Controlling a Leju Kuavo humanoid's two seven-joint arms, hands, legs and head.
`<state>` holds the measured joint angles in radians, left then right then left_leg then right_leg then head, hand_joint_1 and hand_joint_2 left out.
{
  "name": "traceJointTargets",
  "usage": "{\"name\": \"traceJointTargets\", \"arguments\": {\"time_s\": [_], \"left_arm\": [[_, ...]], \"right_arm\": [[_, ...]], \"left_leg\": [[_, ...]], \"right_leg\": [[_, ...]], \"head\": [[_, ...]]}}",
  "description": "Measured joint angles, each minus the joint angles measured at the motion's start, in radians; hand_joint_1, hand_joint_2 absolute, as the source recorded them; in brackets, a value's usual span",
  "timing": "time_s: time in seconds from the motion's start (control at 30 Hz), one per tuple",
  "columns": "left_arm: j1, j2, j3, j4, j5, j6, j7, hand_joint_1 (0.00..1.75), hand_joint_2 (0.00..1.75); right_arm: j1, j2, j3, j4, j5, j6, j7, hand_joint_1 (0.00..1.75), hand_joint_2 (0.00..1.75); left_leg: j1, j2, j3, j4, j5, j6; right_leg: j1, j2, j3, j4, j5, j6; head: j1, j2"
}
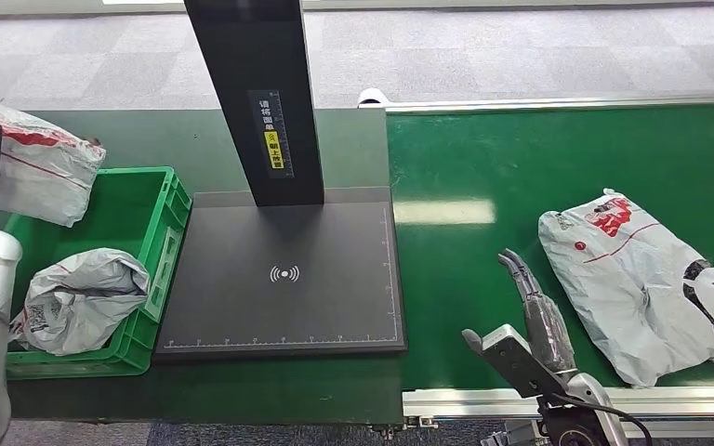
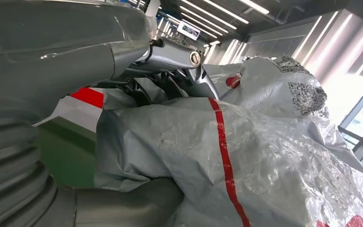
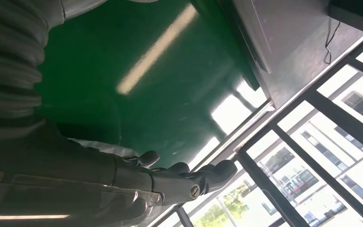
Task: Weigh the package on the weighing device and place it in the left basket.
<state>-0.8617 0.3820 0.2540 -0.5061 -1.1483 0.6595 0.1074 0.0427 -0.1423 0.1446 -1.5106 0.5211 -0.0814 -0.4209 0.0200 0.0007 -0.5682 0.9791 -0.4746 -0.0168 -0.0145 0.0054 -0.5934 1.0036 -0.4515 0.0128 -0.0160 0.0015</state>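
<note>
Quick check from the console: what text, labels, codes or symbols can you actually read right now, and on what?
Pillar sticker: Chinese characters on black and yellow, too small to read.
Scale plate: wireless-wave symbol, no words.
Held package: QR code, label print blurred.
Basket package: printed label, unreadable.
Belt package: red print, illegible.

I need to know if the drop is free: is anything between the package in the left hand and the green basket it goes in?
Nothing visible blocks it. The left hand holds the package at the green basket's far-left corner. Another grey package already lies in the basket's near end; the far part looks free.
</note>
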Motion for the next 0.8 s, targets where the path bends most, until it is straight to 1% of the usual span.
{"name": "traceJointTargets", "arguments": {"time_s": [0.2,0.3,0.47,0.67,0.8], "left_arm": [[-0.007,0.008,-0.001,0.029,-0.073,-0.044,0.029,1.75,1.75],[-0.008,-0.003,-0.019,0.032,-0.125,-0.07,0.036,1.75,1.75],[-0.005,-0.027,-0.046,0.029,-0.17,-0.083,0.034,1.75,1.75],[0.044,-0.078,-0.104,-0.06,-0.259,-0.092,0.03,1.75,1.75],[0.073,-0.096,-0.128,-0.117,-0.28,-0.106,0.031,1.75,1.75]], "right_arm": [[0.008,-0.003,0.001,-0.009,-0.001,-0.003,0.006,0.0,1.75],[0.009,-0.003,0.001,-0.011,-0.002,-0.004,0.006,0.0,1.75],[0.01,-0.003,0.0,-0.012,-0.002,-0.007,0.007,0.0,1.75],[0.01,0.0,-0.006,-0.012,0.001,-0.009,0.006,0.0,1.75],[0.01,0.002,-0.011,-0.012,0.002,-0.009,0.006,0.0,1.75]], "left_leg": [[0.0,0.0,0.0,0.0,0.0,0.0],[0.0,0.0,0.0,0.001,0.0,0.0],[0.0,0.0,0.0,0.001,0.0,0.0],[0.0,0.0,0.0,0.0,0.0,0.0],[0.0,0.0,0.0,0.001,0.0,0.0]], "right_leg": [[0.0,0.0,0.0,0.0,0.0,0.0],[-0.001,0.0,0.0,0.0,0.0,0.0],[0.0,0.0,-0.001,0.0,0.0,0.0],[0.0,0.0,0.0,0.0,0.0,0.0],[-0.001,0.0,0.0,0.0,0.0,0.0]], "head": [[0.0,0.0],[0.0,0.0],[0.0,0.0],[0.0,0.0],[0.0,0.0]]}}
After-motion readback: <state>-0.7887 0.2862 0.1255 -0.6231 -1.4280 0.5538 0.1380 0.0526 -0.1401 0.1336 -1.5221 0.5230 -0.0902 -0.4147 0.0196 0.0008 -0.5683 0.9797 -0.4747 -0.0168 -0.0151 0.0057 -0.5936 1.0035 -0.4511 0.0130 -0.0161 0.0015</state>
